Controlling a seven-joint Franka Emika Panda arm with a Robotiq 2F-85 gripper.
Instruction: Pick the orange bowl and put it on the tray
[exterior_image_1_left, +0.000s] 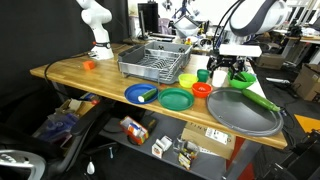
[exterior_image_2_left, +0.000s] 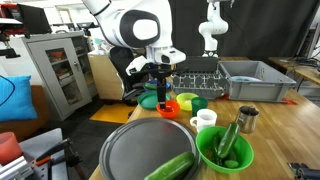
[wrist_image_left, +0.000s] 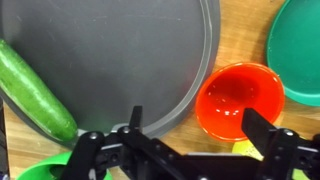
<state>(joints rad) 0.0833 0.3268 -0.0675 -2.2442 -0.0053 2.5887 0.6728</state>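
Observation:
The orange bowl (wrist_image_left: 240, 100) is small, round and red-orange. It sits upright on the wooden table between the tray and a green plate, and shows in both exterior views (exterior_image_1_left: 201, 89) (exterior_image_2_left: 170, 107). The tray (wrist_image_left: 120, 50) is large, round and dark grey, lies right beside the bowl (exterior_image_1_left: 243, 113) (exterior_image_2_left: 140, 150), and has a cucumber (wrist_image_left: 35, 90) on its edge. My gripper (wrist_image_left: 197, 125) is open and empty, hovering well above the table, near the bowl (exterior_image_1_left: 228, 70) (exterior_image_2_left: 160, 85). One finger is over the bowl's rim and the other over the tray's edge.
A green plate (wrist_image_left: 300, 50) lies beside the bowl, a blue plate (exterior_image_1_left: 140, 94) further along. A grey wire dish rack (exterior_image_1_left: 155, 60) stands behind. A green bowl (exterior_image_2_left: 225, 150), a white cup (exterior_image_2_left: 204, 120) and a metal cup (exterior_image_2_left: 246, 118) stand near the tray. A tiny orange object (exterior_image_1_left: 89, 65) lies far off.

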